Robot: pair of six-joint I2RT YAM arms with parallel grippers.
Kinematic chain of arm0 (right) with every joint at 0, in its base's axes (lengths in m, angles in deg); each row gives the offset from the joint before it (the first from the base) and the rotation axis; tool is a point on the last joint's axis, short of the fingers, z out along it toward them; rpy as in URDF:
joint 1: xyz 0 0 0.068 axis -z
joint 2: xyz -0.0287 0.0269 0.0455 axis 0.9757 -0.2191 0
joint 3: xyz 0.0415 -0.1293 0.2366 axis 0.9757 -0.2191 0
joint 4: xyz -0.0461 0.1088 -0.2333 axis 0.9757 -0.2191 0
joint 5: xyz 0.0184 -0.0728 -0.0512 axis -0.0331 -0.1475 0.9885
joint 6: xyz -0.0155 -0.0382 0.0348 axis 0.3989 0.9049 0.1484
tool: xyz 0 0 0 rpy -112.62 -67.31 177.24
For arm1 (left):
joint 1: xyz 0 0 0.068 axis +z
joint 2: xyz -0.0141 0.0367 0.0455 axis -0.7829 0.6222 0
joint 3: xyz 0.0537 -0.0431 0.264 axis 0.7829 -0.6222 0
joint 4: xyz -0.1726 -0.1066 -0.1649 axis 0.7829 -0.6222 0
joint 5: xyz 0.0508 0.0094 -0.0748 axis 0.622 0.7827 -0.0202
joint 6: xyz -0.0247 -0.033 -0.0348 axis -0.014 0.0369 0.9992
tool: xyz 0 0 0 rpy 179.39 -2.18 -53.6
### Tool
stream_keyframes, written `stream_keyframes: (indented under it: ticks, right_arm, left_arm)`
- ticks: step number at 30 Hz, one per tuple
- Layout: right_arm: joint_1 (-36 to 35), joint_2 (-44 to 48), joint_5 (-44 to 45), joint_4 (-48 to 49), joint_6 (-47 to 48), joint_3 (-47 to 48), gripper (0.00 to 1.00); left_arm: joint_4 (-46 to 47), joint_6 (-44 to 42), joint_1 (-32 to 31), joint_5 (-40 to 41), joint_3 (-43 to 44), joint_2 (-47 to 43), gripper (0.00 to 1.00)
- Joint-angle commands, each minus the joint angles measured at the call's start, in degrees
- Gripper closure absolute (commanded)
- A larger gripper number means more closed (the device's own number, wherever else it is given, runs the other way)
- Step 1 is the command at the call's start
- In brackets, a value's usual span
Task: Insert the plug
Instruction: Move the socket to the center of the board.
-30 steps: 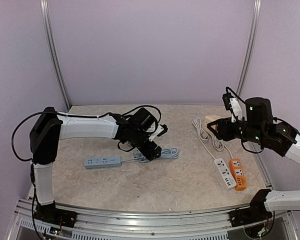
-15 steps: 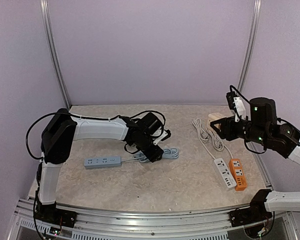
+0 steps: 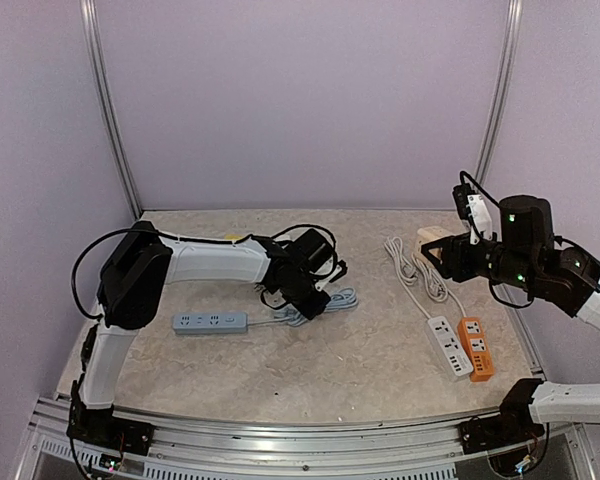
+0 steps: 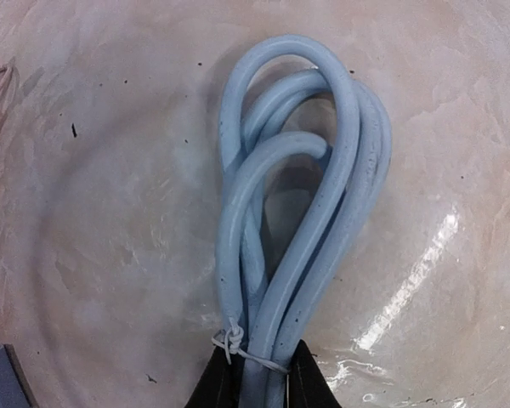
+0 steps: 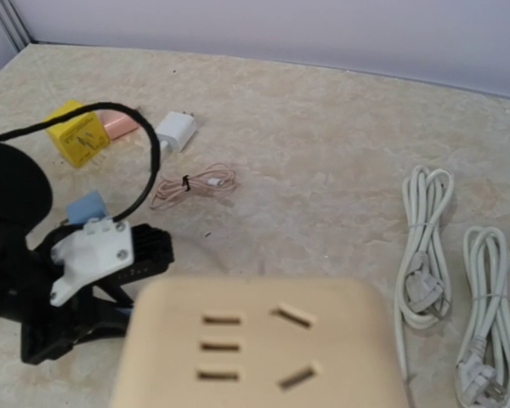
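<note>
on the mottled table (image 3: pixel 380 370), the left arm (image 3: pixel 215 262) reaches across to the middle, and the right arm (image 3: pixel 570 275) hangs raised above the right side.

the blue power strip (image 3: pixel 210 321) lies flat left of centre, its long axis left to right. its blue cord bundle (image 4: pixel 293 212) lies just right of the strip, long axis also left to right and slightly tilted, with the looped end pointing right, away from the strip. in the left wrist view the loops run straight away from the fingers (image 4: pixel 214 387). the left gripper (image 3: pixel 312 298) is clamped on the bundle's tied end, beside the wire tie (image 4: pixel 238 347). the plug itself i cannot make out.

the right gripper (image 3: pixel 442 250) holds a beige socket block (image 5: pixel 263 340) in the air, its slotted face towards the wrist camera. below it lie the white cords (image 3: pixel 412 268), a white power strip (image 3: pixel 448 345) and an orange power strip (image 3: pixel 476 349) touching side by side.

small things at the back: a yellow adapter (image 5: pixel 78 134), a white charger (image 5: pixel 177 131) and a pink cable (image 5: pixel 195 185).

against a second ago, the left arm's upper link has swung right and the gripper has shifted right onto the bundle; the right arm has lifted slightly.
</note>
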Motion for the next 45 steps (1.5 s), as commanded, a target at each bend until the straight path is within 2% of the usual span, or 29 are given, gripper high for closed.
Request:
stream_keyframes:
  ticks: [1, 5, 8, 12, 15, 20, 23, 27, 31, 38, 45]
  right_arm:
    - [0.55, 0.85, 0.54, 0.4, -0.05, 0.52, 1.0]
    - [0.59, 0.53, 0.45, 0.22, 0.13, 1.13, 1.0]
    - [0.56, 0.46, 0.41, 0.1, 0.03, 1.49, 1.0]
    - [0.59, 0.76, 0.43, 0.2, -0.17, 1.41, 1.0]
    - [0.59, 1.14, 0.31, -0.03, -0.43, 1.05, 1.0]
    - [0.59, 1.66, 0.27, -0.29, -0.77, 0.55, 1.0]
    - [0.59, 1.32, -0.05, -0.25, -0.98, 0.5, 1.0]
    - [0.58, 1.05, -0.32, 0.01, -0.89, 0.54, 1.0]
    - [0.54, 0.75, -0.39, 0.59, -0.37, 0.54, 1.0]
    - [0.57, -1.29, -1.18, 2.88, 1.1, 0.21, 1.0]
    - [0.54, -4.47, -3.73, 5.44, 1.43, 0.37, 1.0]
  left_arm:
    - [0.47, 5.25, -0.66, 1.5, 4.44, 3.67, 0.86]
    - [1.69, 9.81, -0.58, 2.67, 8.91, 5.67, 0.86]
    - [2.41, 13.59, -0.42, 2.98, 13.38, 8.05, 0.82]
    - [3.19, 18.45, 0.21, 0.96, 20.85, 12.05, 0.71]
    - [4.33, 21.39, 0.68, -1.35, 24.84, 15.18, 0.67]
    - [6.2, 24.78, 1.58, -3.32, 27.36, 17.33, 0.47]
    - [10.69, 25.76, 2.5, -4.83, 21.68, 13.51, 0.31]
    - [16.26, 24.77, 3.53, -3.14, 8.68, -0.73, 0.15]
    - [14.7, 22.67, 5.56, -1.77, -3.49, -14.09, 0.02]
    - [3.46, 15.29, 7.25, 2.31, -22.0, -32.75, 0.01]
    - [1.12, 4.92, 7.47, 1.03, -32.49, -39.43, 0.01]
